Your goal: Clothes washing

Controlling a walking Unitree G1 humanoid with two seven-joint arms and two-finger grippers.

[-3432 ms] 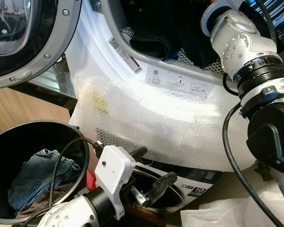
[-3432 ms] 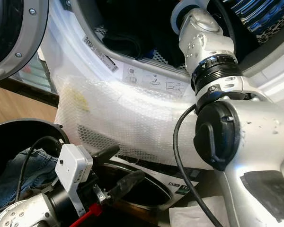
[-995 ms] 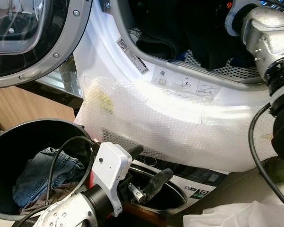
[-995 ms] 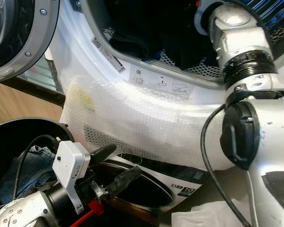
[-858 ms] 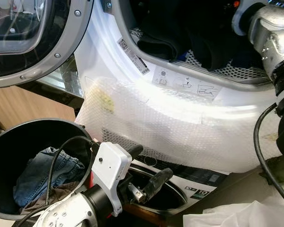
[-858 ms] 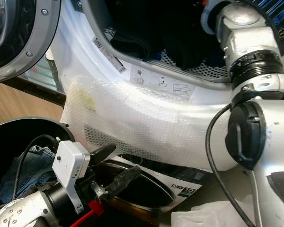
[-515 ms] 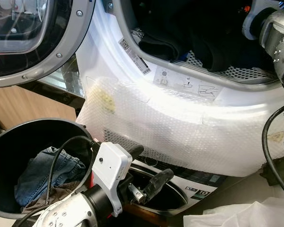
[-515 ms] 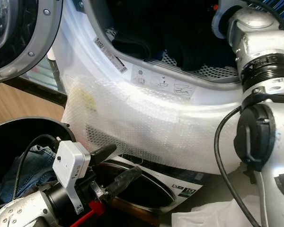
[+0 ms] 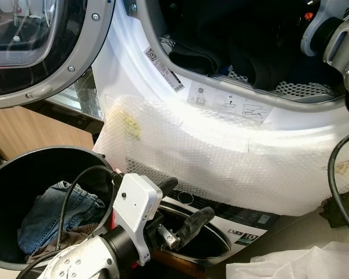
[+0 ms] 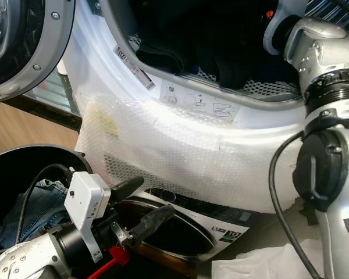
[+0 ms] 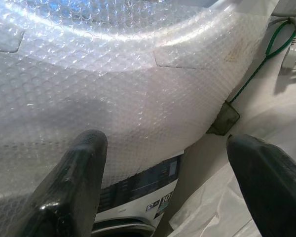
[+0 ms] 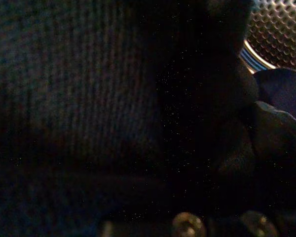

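we are looking down at the washing machine (image 9: pixel 221 139), its white front wrapped in bubble wrap (image 9: pixel 209 157) across the middle of the frame, and its round door (image 9: pixel 41 52) is standing open at the upper left. dark clothes (image 9: pixel 232 40) are lying inside the drum at the top of the frame, over the perforated metal wall (image 9: pixel 296 88). at the lower left a black basket (image 9: pixel 3 186) is holding a pair of blue jeans (image 9: pixel 52 209) with some brownish cloth just under them.

our left gripper (image 9: pixel 182 204) is hovering low in the frame, just right of the basket, in front of the machine's lower panel; its two black fingers (image 11: pixel 71 187) are standing well apart with nothing between them, and in the left wrist view they are pointing at the bubble wrap, with a green cable (image 11: pixel 259 64) and a white plug (image 11: pixel 293 54) hanging against the wall beside the machine.

our right arm (image 10: pixel 328 128) is reaching from the right edge of the frame up into the drum opening. the right wrist view is very dark: we are seeing ribbed dark fabric (image 12: pixel 74 84) pressed close to the camera and a patch of the drum's perforated wall at its upper right corner, and we cannot tell how the right gripper's fingers are standing
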